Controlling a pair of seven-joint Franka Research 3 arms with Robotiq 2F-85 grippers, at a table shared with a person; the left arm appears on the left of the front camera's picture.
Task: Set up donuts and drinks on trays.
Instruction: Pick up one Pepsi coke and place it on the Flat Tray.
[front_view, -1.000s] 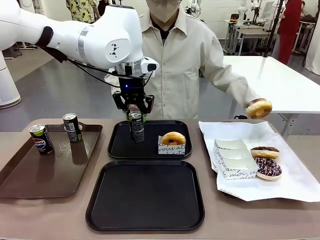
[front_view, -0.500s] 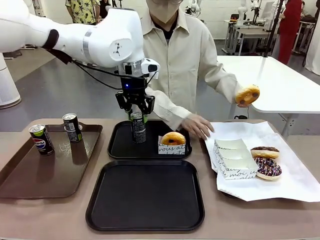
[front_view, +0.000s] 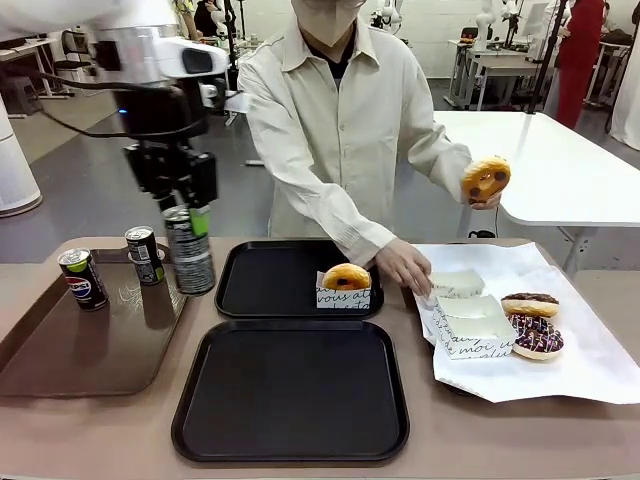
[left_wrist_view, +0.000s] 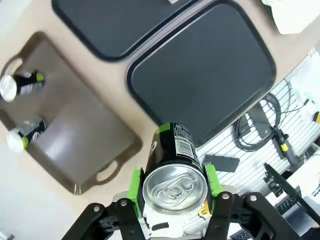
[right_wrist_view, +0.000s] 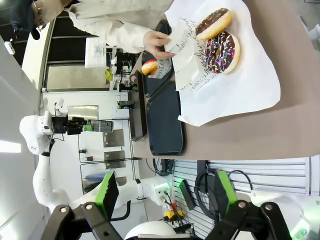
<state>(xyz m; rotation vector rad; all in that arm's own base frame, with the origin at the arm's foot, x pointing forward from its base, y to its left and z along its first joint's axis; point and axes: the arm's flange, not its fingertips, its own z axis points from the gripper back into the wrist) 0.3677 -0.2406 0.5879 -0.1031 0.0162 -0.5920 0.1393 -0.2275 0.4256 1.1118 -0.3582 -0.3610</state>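
Where the left gripper (left_wrist_view: 172, 181) clasps it, the can (left_wrist_view: 174, 147) is black, silver-topped.

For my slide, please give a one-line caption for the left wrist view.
Left arm's fingers grip a dark soda can above a brown tray and two black trays.

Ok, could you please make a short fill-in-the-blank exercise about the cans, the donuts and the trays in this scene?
1. The brown tray carries ____ cans.
2. The left gripper holds up a third ____.
3. The sleeved donut lies on the ____ black tray.
4. The right gripper stands ____.
Missing words: two; can; far; open.
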